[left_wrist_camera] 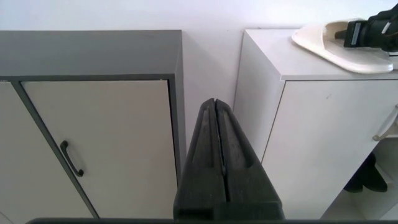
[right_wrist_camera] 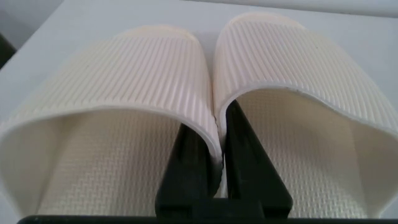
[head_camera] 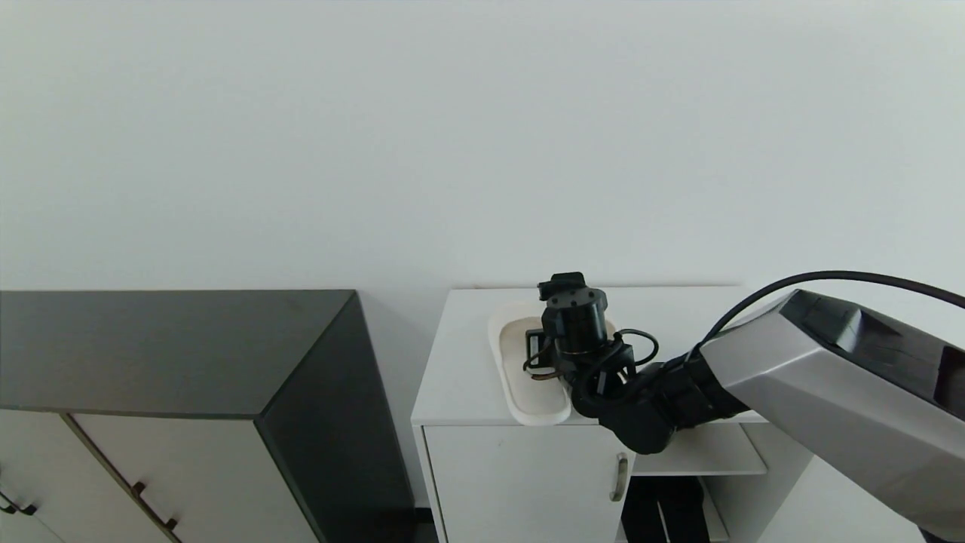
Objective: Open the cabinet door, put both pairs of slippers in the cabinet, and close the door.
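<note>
Plain white wall behind everything. In the head view a grey-topped cabinet sits at 8 o'clock and the white cabinet at about 5 o'clock. The cream slippers are on top of the white cabinet, side by side, heels right at its front edge.

The right gripper is down on them with one finger inside each slipper. Its jaws are squeezed almost together on the two neighbouring strap walls, so it has hold of the pair at once. The left gripper hangs low in front of the gap between the two cabinets, jaws pressed flat together with nothing in them.

The white cabinet's right half stands open. A shelf shows at 5 o'clock from the slippers, with the black slippers lying below it. The door beside that opening is closed.

Handling-wise, these look like light, squishy foam slides. I'd guess they weigh next to nothing but flex a lot. The ribbed straps should give decent bite, and that shared middle wall seems the smart spot to pinch. My worry is the soles drooping or one strap sliding out when they're lifted, so a slow lift is probably best.
</note>
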Controlling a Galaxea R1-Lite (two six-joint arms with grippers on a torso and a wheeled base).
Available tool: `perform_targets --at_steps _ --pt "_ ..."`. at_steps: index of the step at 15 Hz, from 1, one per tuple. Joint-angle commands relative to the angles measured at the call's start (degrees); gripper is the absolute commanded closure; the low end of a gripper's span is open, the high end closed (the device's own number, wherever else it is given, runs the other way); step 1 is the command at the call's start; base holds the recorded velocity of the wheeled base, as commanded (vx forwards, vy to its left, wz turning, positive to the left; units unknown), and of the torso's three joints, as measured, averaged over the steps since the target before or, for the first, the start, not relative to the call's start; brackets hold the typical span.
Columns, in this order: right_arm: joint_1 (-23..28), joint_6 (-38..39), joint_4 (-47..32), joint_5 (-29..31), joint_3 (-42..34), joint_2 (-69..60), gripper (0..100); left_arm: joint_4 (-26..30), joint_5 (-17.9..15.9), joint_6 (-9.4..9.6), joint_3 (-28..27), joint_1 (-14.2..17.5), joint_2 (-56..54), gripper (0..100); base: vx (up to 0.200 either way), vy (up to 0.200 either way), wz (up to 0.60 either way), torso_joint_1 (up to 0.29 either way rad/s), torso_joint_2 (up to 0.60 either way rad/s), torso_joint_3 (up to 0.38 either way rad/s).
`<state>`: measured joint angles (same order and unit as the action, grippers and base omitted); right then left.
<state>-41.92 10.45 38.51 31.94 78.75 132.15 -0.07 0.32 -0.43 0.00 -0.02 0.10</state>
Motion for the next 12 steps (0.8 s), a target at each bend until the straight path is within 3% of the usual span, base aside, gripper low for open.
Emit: perform_targets --at_steps 1,6,12 --pt "-2.1 -0.5 0.2 -0.1 -5.5 -7.7 100 0.0 0.0 -0.01 0.0 0.0 0.1 100 0.0 0.0 0.0 0.0 0.0 0.0" --pt "-4.7 -1.4 1.0 -6.3 -27.6 -25.2 100 0.0 0.0 0.08 0.0 -0.1 0.0 100 0.0 0.0 0.0 0.0 0.0 0.0" --pt "-4.7 -2.0 2.3 -6.7 -28.8 -25.7 100 0.0 0.0 -0.01 0.0 0.0 0.1 100 0.0 0.0 0.0 0.0 0.0 0.0"
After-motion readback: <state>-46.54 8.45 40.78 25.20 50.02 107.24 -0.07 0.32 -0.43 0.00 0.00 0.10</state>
